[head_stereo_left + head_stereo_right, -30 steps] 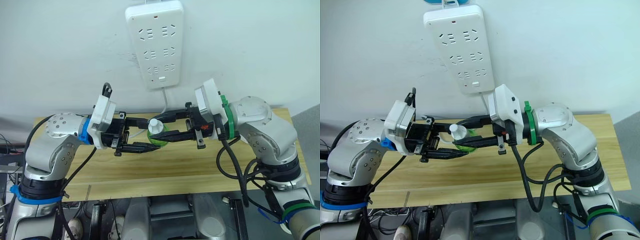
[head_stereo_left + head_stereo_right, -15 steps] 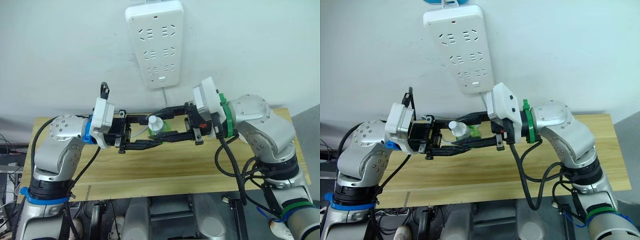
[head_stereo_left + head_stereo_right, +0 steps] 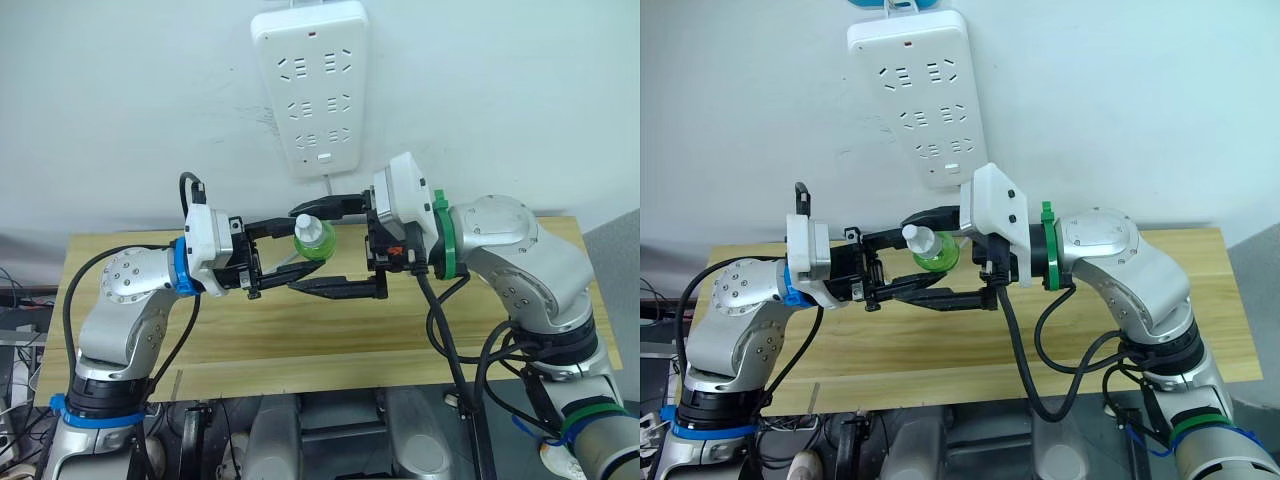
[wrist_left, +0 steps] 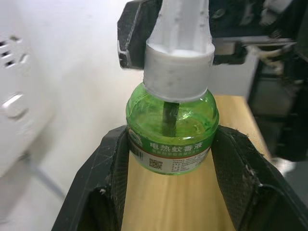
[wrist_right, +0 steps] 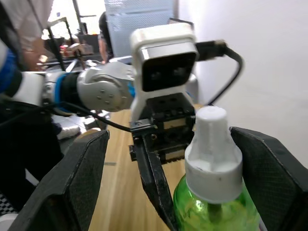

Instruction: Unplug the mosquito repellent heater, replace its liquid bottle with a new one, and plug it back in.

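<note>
- The new one (image 3: 314, 239), green with a whitish cap, now sits nearer the wall than a second ago, lifted clear of the wooden table (image 3: 300, 340) and held in the air just below the power strip (image 3: 313, 85) on the wall.
- The left gripper (image 3: 296, 254) pinches the bottle's body; in the left wrist view its fingers (image 4: 113, 159) press against both sides of the green glass (image 4: 172, 130).
- The right gripper (image 3: 320, 247) has changed most: half a second ago its fingers lay close about the bottle, now they stand spread wide, one above the cap and one well below. In the right wrist view the left pad stands off from the cap (image 5: 213, 154), the right one is right up against it.
- The left gripper's fingers have swung toward the wall since the earlier frames.
- Reading: the bottle appears handed to the left gripper alone, and the right is likely lining up on the cap to unscrew it. The cap is still on.
- Heater and old bottle not located in these views, so the unplug step cannot be judged.
- Risk: a twist on the cap could turn the bottle in the left pinch.
</note>
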Tool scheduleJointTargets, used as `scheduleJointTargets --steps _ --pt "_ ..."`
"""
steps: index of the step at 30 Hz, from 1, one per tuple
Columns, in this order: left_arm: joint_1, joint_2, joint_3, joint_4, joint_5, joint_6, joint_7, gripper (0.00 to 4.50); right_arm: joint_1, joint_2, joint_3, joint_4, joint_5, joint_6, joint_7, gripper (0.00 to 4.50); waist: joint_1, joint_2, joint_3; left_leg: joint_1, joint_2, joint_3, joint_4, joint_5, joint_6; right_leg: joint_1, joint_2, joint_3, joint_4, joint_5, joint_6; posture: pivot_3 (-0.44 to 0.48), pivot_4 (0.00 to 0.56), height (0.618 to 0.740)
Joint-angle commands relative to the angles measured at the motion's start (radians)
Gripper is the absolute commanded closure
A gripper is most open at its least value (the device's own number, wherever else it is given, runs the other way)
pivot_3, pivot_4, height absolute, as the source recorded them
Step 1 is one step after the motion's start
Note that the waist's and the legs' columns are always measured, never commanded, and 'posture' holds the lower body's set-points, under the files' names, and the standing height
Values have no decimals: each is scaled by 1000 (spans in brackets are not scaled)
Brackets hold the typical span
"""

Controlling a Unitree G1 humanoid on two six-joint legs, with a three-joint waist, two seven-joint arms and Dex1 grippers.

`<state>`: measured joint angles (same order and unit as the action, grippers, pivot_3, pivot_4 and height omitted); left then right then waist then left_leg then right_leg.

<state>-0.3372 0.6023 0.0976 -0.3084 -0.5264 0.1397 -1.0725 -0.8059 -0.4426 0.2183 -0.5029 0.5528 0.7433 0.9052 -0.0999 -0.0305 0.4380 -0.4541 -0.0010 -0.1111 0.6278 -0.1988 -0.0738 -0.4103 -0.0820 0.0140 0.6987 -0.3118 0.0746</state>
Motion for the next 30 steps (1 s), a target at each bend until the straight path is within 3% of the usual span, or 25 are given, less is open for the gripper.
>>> scheduleJointTargets --steps 1,14,30 --pt "23 -18 43 -54 4 -26 78 2308 6 -9 3 -71 18 33 -37 354 0 0 0 0 0 0 0 0 0 0 0 0 0 0 0 -175 434 730" --pt "81 -4 39 -149 -63 39 133 2308 -35 63 50 35 -100 -34 -146 354 -5 0 0 0 0 0 0 0 0 0 0 0 0 0 0 -152 436 730" --pt "109 25 41 -134 -76 50 105 2308 -45 77 30 20 -83 -30 -151 354 -6 0 0 0 0 0 0 0 0 0 0 0 0 0 0 -167 432 730"
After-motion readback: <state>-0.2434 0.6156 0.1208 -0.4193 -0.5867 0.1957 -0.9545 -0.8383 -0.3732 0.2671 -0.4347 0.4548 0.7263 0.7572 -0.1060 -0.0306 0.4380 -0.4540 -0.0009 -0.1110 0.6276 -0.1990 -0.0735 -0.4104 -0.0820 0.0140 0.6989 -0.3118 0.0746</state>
